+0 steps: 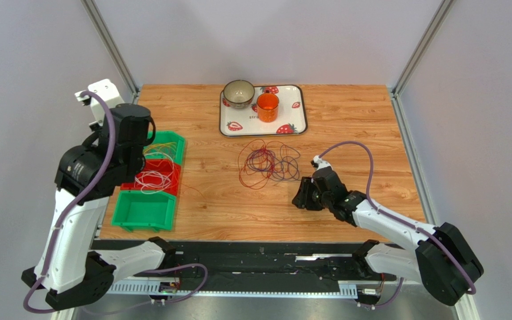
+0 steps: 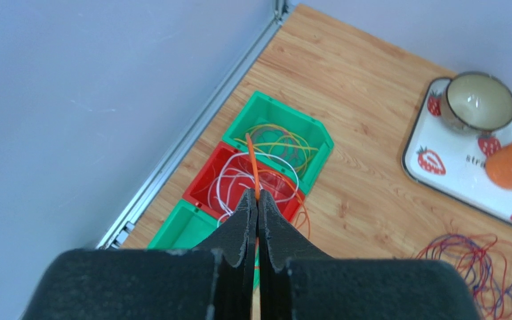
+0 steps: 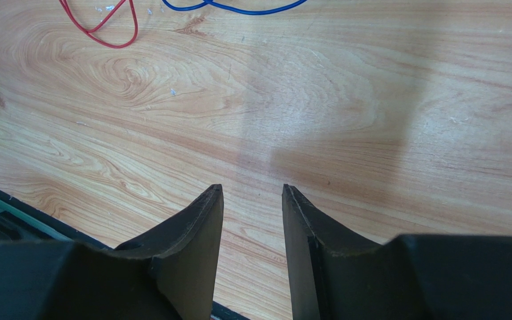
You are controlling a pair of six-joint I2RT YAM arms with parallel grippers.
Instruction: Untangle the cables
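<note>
Cable [image 2: 252, 159] juts straight ahead from left pincer [image 2: 257, 200], seemingly pinched.

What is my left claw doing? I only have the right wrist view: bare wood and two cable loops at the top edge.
Observer: The left claw is shut on an orange cable, above the row of bins.
Operator: Is anything in the bin under it?
Observer: Yes, the red bin holds white cables.
Operator: Where is the rest of the pile?
Observer: A red and purple tangle lies mid-table, just in front of the strawberry tray.
</note>
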